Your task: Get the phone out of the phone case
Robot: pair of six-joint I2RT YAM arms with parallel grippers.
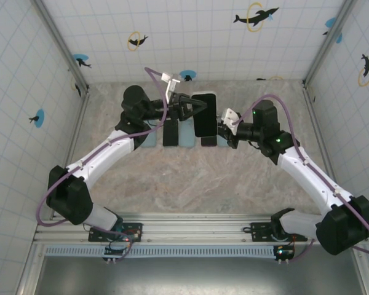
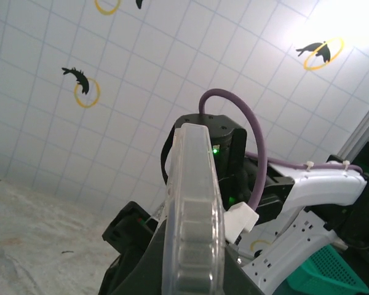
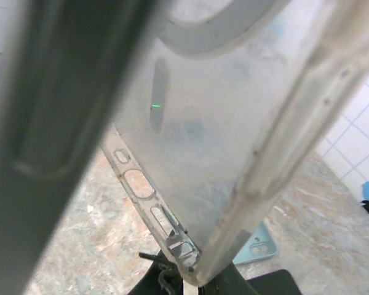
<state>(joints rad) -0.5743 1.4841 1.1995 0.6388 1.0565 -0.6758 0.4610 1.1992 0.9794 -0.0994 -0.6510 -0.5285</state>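
Phone (image 1: 204, 114) in phone case (image 2: 190, 227) (raised), left gripper (image 1: 192, 108) pinching its 9 o'clock edge, right gripper (image 1: 221, 129) its 5 o'clock corner.

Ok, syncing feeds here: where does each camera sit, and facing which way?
Top external: above and behind the bases, looking down at the table; left arm and right arm meet at the clear case.
Left wrist: faces the wall, case edge-on between its fingers; right arm beyond.
Right wrist: looks down along the case to the table; fingers below.
All three share the case.
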